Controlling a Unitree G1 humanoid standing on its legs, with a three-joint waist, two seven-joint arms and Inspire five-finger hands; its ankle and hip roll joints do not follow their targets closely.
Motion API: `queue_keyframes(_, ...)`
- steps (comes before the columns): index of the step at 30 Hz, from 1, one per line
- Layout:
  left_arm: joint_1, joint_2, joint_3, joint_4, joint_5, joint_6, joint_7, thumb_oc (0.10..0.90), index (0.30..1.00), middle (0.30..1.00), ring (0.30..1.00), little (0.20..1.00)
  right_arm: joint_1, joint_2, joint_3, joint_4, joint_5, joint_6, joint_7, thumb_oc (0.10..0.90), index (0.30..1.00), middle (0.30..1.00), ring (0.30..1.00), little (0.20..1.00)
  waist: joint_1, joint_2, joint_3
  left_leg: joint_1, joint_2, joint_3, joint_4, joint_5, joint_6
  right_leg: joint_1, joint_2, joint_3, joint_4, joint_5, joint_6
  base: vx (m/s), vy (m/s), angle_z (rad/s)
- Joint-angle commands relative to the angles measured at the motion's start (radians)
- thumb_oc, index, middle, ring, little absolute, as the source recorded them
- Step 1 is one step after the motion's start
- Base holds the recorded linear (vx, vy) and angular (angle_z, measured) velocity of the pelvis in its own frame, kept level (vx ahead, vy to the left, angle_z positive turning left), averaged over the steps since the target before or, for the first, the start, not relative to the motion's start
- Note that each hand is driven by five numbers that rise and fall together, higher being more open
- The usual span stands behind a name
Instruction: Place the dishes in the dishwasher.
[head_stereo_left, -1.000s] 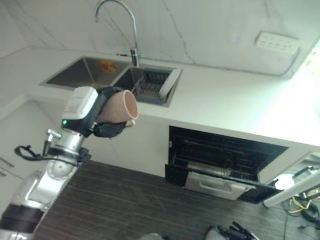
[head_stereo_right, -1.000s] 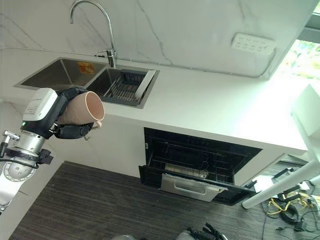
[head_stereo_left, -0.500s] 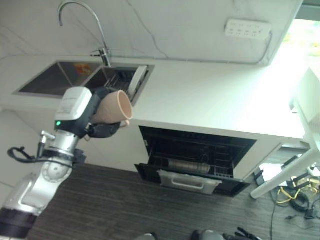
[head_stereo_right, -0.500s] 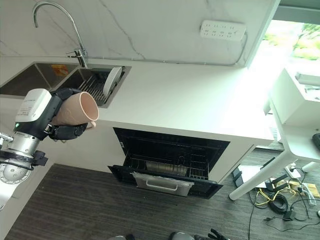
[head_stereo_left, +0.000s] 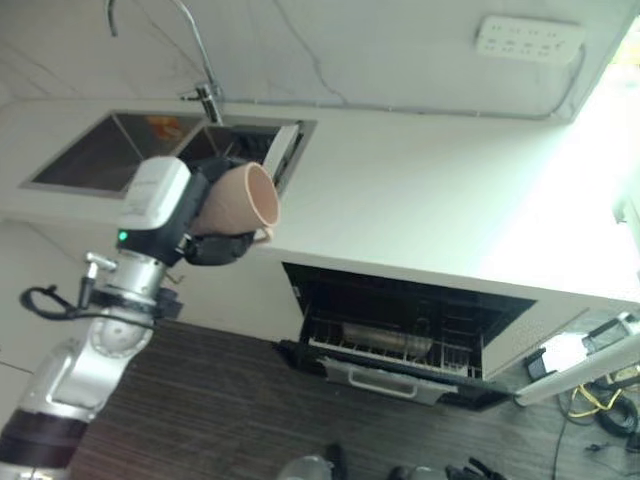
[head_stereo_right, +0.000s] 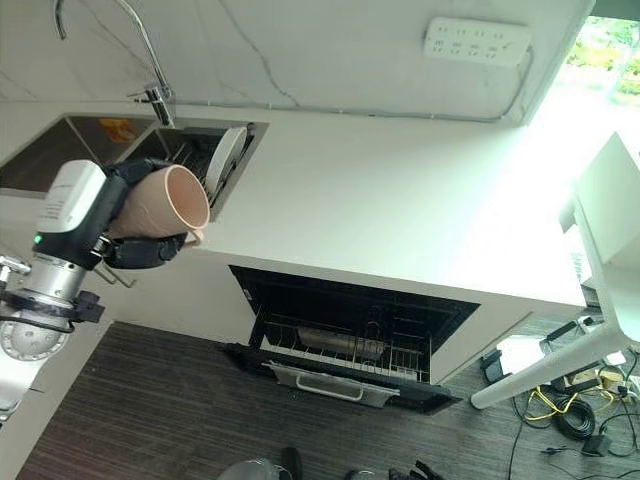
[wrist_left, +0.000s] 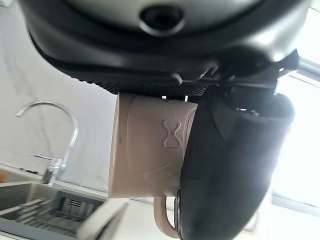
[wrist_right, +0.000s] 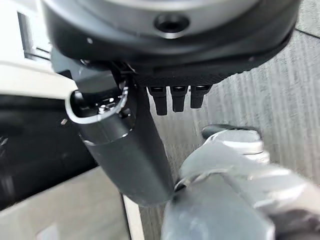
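I get strong daylight from the right, washing out the worktop (head_stereo_left: 560, 230) in white glare. The dishwasher (head_stereo_right: 350, 320) cavity stays dark. In my left wrist view the dish rack is soft and blurred.

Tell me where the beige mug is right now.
The beige mug is gripped in the left hand, lying sideways in the air in front of the sink, left of the open dishwasher.
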Motion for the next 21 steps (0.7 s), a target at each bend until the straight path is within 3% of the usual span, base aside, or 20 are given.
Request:
queue_keyframes(1, -0.083, 0.047, 0.089, -0.058, -0.008, -0.082, 0.051, 0.400, 0.300, 0.300, 0.300, 0.300, -0.005, 0.001, 0.010, -0.013, 0.023, -0.038, 0.004, 0.800, 0.900, 0.900, 0.900, 0.900, -0.002, 0.015, -0.052, 0.029, 0.007, 0.001, -0.005, -0.060, -0.047, -0.012, -0.035, 0.032, 0.009, 0.073, 0.104, 0.14, -0.296, 0.12)
queue_keyframes(2, -0.093, 0.051, 0.082, -0.056, -0.004, -0.082, 0.056, 0.400, 0.300, 0.300, 0.300, 0.300, -0.008, 0.005, 0.009, -0.009, 0.014, -0.041, 0.004, 0.800, 0.900, 0.900, 0.900, 0.900, 0.004, 0.003, -0.052, 0.035, 0.013, 0.005, -0.005, -0.061, -0.057, 0.017, -0.073, 0.037, -0.105, 0.070, 0.102, 0.19, -0.449, 0.09)
queue_keyframes(3, -0.098, 0.057, 0.071, -0.068, -0.001, -0.068, 0.065, 0.400, 0.300, 0.300, 0.300, 0.300, -0.012, 0.009, 0.010, -0.007, 0.012, -0.038, -0.004, 0.800, 0.900, 0.900, 0.900, 0.900, 0.002, -0.008, -0.049, 0.045, 0.018, 0.003, -0.005, -0.069, -0.063, 0.037, -0.108, 0.059, -0.208, 0.114, 0.110, 0.15, -0.463, 0.06)
queue_keyframes(5, -0.100, 0.067, 0.069, -0.077, -0.002, -0.056, 0.071, 0.400, 0.300, 0.300, 0.300, 0.300, -0.017, 0.013, 0.012, -0.009, 0.007, -0.029, -0.013, 0.800, 0.900, 0.900, 0.900, 0.900, -0.002, -0.011, -0.045, 0.057, 0.031, -0.001, -0.005, -0.079, -0.060, 0.028, -0.133, 0.093, -0.227, 0.149, 0.123, 0.07, -0.359, 0.01)
queue_keyframes(8, -0.105, 0.076, 0.071, -0.099, -0.007, -0.028, 0.057, 0.400, 0.300, 0.300, 0.300, 0.300, -0.015, 0.011, 0.024, -0.025, 0.006, -0.003, -0.032, 0.800, 0.900, 0.900, 0.900, 0.900, 0.007, -0.033, -0.041, 0.068, 0.081, -0.007, -0.005, -0.047, -0.092, 0.070, -0.116, 0.088, -0.263, 0.058, 0.115, 0.07, -0.518, 0.18)
queue_keyframes(12, -0.119, 0.077, 0.057, -0.122, -0.005, -0.013, 0.055, 0.400, 0.300, 0.300, 0.300, 0.300, -0.019, -0.011, 0.025, -0.001, 0.001, -0.015, -0.029, 0.800, 0.900, 0.900, 0.900, 0.900, -0.005, -0.042, -0.048, 0.076, 0.146, -0.001, -0.005, -0.018, -0.135, 0.079, -0.089, 0.056, -0.263, 0.028, 0.083, -0.01, -0.323, 0.01)
queue_keyframes(16, -0.144, 0.071, 0.026, -0.126, -0.013, -0.003, 0.071, 0.400, 0.300, 0.300, 0.300, 0.300, -0.019, -0.054, -0.019, 0.027, 0.077, -0.024, -0.012, 0.800, 0.900, 0.900, 0.900, 0.900, -0.038, -0.031, -0.059, 0.083, 0.226, 0.054, -0.005, 0.014, -0.175, 0.082, -0.082, 0.029, -0.263, 0.014, 0.062, -0.06, -0.105, 0.09)
queue_keyframes(21, -0.160, 0.033, -0.011, -0.081, -0.063, -0.066, 0.083, 0.400, 0.300, 0.300, 0.300, 0.300, -0.013, -0.048, -0.068, 0.060, 0.165, -0.057, -0.027, 0.800, 0.900, 0.900, 0.900, 0.900, -0.072, -0.021, -0.083, 0.095, 0.255, 0.093, -0.005, 0.018, -0.200, 0.076, -0.091, 0.030, -0.263, 0.014, 0.060, -0.04, 0.021, 0.04)
